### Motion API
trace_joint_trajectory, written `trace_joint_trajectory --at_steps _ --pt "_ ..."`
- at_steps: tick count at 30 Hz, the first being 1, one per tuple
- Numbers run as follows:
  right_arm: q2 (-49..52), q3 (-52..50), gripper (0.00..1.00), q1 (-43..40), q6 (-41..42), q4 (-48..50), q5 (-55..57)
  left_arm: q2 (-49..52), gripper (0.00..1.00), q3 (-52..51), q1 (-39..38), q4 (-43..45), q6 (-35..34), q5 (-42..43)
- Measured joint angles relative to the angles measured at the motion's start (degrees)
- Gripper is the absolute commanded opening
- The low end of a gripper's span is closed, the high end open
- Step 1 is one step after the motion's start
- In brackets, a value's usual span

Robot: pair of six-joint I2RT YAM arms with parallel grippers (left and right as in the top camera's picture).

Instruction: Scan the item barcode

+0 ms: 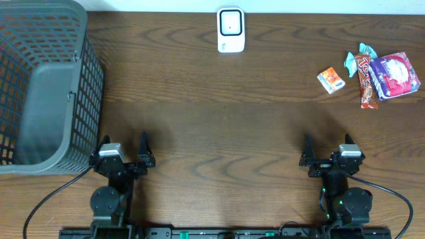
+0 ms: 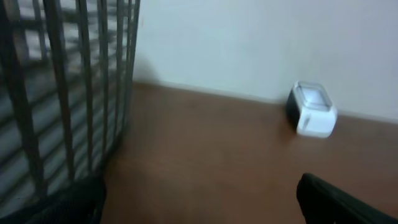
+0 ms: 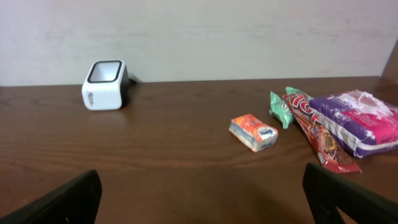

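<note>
the white scanner (image 1: 231, 30) stands at the far edge of the table (image 1: 219, 126), close to the wall, its dark-rimmed window facing up. the items lie well to the right of the scanner, none of them near it. an orange packet (image 1: 330, 80) is the closest to the scanner, then comes a red bar (image 1: 366, 83), and farthest out is a purple packet (image 1: 394, 76) lying against the bar. a teal packet (image 1: 352, 61) pokes out at the bar's far end, mostly hidden behind it. the print on all four is too small to read.

well to the left of the scanner sits a grey mesh basket (image 1: 93, 73), cut off by the overhead frame's edge.

the left gripper (image 1: 124, 139) sits on the near side of the table, to the scanner's left, jaws spread wide with nothing between them. the right gripper (image 1: 327, 141) sits likewise to the scanner's right, also wide and holding nothing. in the right wrist view only dark fingertips (image 3: 62, 202) show, cropped at the bottom corners. the left wrist view is blurred: there the scanner is a soft white block past the basket's bars.
</note>
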Motion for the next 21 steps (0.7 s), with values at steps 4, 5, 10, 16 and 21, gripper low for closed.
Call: trace_joint_trajectory --at_steps 4,5,10,16,21 --pt "0.0 0.0 0.99 0.0 0.0 0.0 0.0 0.0 0.98 0.4 0.0 -1.4 0.6 1.1" --pt "0.0 0.0 0.99 0.0 0.0 0.0 0.0 0.0 0.98 0.4 0.0 -1.4 1.0 1.3" --pt "0.0 0.0 0.99 0.0 0.0 0.0 0.0 0.0 0.98 0.4 0.0 -1.4 2.3 1.4" --pt "0.0 0.0 0.99 0.0 0.0 0.0 0.0 0.0 0.98 0.4 0.0 -1.5 4.1 1.5" --pt "0.0 0.0 0.99 0.0 0.0 0.0 0.0 0.0 0.98 0.4 0.0 -1.5 4.3 1.5"
